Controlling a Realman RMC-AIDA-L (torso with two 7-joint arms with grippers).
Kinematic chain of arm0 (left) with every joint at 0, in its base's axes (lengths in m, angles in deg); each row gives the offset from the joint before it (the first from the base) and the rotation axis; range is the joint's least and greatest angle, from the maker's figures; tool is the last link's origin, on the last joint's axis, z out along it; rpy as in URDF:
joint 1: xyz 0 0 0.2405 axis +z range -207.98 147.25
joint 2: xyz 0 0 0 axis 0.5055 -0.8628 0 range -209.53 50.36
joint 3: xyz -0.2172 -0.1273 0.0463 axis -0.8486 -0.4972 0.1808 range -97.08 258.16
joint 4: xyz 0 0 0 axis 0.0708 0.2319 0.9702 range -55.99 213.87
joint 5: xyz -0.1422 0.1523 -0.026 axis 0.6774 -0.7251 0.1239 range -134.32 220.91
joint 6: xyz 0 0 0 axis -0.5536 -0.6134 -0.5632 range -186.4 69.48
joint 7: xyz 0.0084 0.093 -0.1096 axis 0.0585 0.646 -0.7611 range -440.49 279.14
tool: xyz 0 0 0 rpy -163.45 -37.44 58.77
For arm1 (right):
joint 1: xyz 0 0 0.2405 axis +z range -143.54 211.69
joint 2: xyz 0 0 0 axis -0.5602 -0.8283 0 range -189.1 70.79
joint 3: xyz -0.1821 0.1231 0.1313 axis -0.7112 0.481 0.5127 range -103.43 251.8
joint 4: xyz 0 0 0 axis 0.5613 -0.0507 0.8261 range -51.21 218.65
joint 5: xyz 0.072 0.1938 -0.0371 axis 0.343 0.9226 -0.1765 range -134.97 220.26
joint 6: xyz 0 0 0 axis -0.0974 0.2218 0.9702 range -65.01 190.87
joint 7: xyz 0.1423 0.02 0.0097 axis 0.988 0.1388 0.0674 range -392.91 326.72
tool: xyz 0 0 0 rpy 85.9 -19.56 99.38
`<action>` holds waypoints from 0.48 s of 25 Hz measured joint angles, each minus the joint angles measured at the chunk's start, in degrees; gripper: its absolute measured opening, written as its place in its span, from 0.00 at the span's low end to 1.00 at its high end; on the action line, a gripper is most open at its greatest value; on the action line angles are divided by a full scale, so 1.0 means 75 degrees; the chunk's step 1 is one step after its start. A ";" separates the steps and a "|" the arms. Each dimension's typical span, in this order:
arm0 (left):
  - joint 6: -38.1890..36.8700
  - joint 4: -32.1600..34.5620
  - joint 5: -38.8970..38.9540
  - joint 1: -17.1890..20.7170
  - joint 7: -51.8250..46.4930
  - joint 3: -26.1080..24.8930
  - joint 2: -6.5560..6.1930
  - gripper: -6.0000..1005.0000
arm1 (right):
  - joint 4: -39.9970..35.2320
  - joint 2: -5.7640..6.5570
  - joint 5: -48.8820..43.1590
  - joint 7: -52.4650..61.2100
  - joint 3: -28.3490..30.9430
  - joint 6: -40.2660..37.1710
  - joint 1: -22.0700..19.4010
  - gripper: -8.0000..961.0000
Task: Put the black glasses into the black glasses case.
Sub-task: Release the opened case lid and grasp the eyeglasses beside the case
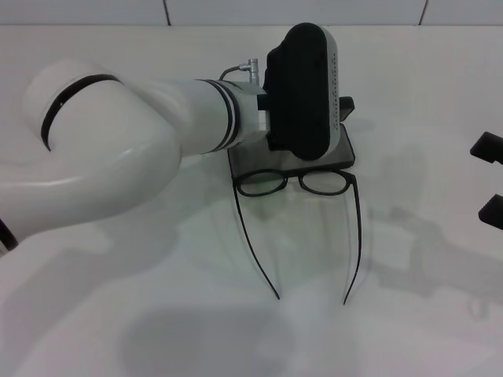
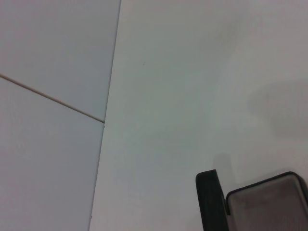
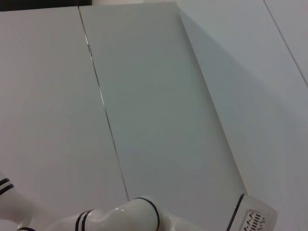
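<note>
Black glasses (image 1: 297, 183) lie unfolded on the white worktop (image 1: 409, 314), near its middle, with the temple arms pointing toward the robot. Just behind them, touching the frame, sits the open black glasses case (image 1: 346, 153). Above it hovers the left tool (image 1: 306, 94); whether its fingers are apart I cannot tell. At the right worktop edge waits the right tool (image 1: 491, 181), fingers apart.

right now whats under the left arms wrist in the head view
The black glasses case lies under it on the white table, mostly covered, only its near edge and right corner showing. The black glasses lie just in front. The left gripper's fingers are hidden.
</note>
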 joint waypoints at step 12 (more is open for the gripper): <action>-0.0013 0.0089 0.0000 0.0056 0.0035 0.0146 -0.0020 0.26 | 0.0000 -0.0002 -0.0005 0.0000 0.0000 -0.0025 -0.0068 0.88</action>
